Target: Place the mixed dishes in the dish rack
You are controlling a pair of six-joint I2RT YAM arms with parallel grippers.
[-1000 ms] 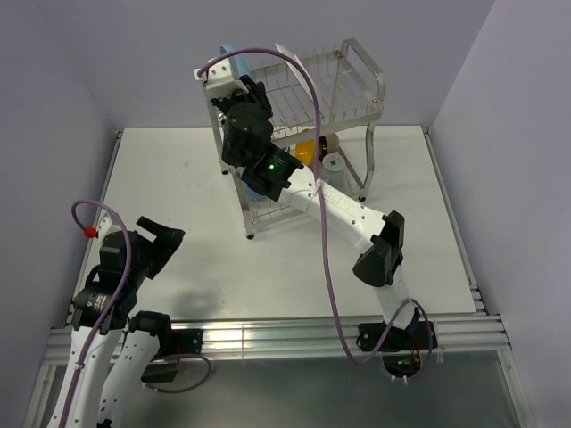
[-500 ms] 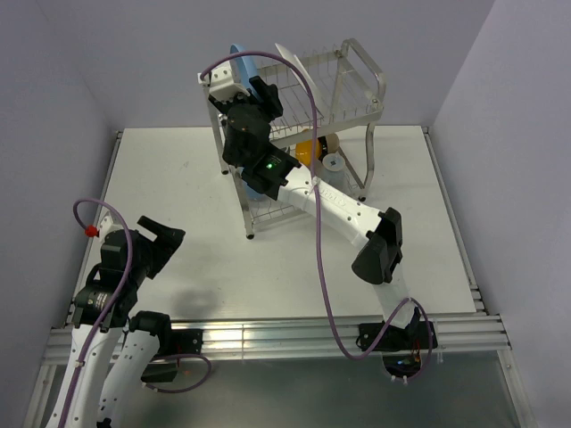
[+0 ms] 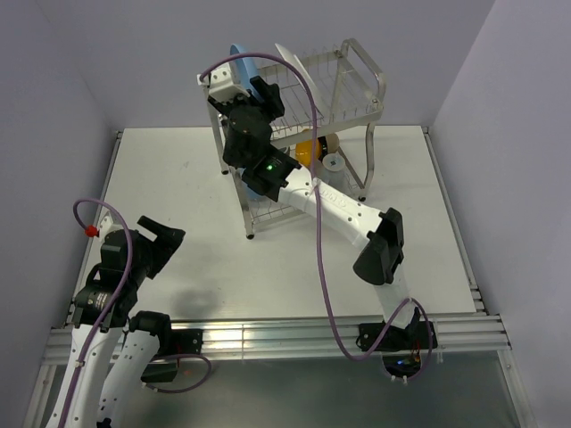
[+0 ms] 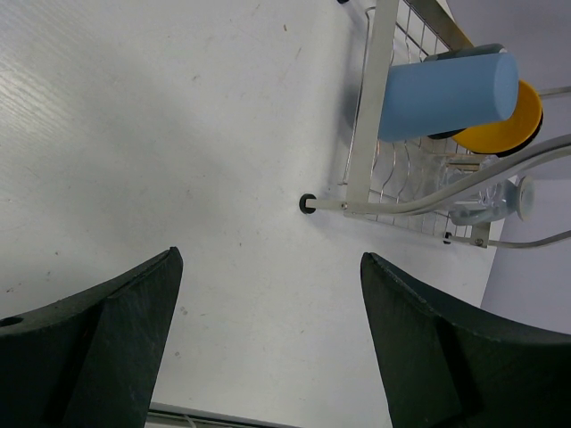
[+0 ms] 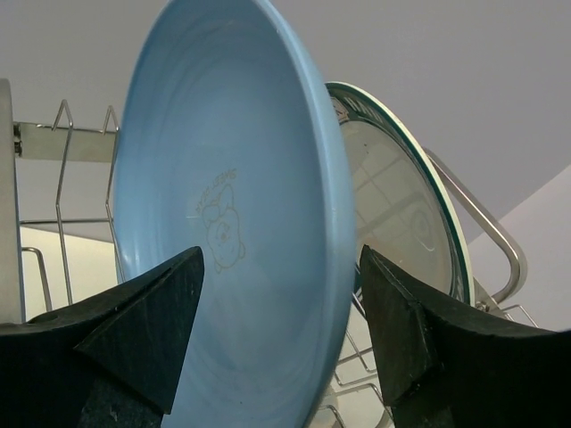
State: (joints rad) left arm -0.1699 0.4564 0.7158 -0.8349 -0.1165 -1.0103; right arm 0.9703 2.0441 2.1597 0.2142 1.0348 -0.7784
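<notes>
The light blue plate (image 5: 232,232) stands on edge in the upper tier of the dish rack (image 3: 361,85), at its left end. The white plate with the green rim (image 5: 401,205) stands to the right of it. My right gripper (image 5: 281,267) is open, one finger on each side of the blue plate's rim; the right finger (image 5: 419,339) is clear of it. From above, this gripper (image 3: 243,86) is at the rack's top left corner. The blue cup (image 4: 446,94), orange bowl (image 4: 516,125) and clear glass (image 4: 491,201) sit in the lower tier. My left gripper (image 4: 272,267) hangs open over bare table.
The rack's legs (image 4: 370,116) stand on the white table (image 3: 178,178). The right arm's purple cable (image 3: 308,98) loops over the rack's left half. Grey walls close in behind and on both sides. The left arm (image 3: 116,267) rests near the table's front left corner.
The right gripper has opened and let go of the light blue plate, which now stands upright in the upper tier. The left arm has not moved.
</notes>
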